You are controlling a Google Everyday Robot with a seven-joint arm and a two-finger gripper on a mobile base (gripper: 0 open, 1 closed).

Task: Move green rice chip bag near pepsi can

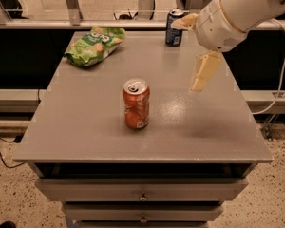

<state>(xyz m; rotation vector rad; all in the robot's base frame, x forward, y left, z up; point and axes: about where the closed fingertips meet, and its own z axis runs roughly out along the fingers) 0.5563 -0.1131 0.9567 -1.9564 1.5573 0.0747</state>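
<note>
The green rice chip bag [92,45] lies crinkled at the table's far left corner. The dark blue pepsi can [174,28] stands upright at the far edge, right of the middle. My gripper [185,56] hangs over the right half of the table, just in front of and right of the pepsi can, far from the bag. It is open and empty. One cream finger [204,71] points down at the table; the other reaches left, close beside the top of the pepsi can.
An orange soda can [136,104] stands upright near the middle of the grey table [85,127]. Drawers sit under the table's front edge. A railing runs behind the table, and a cable hangs at the right.
</note>
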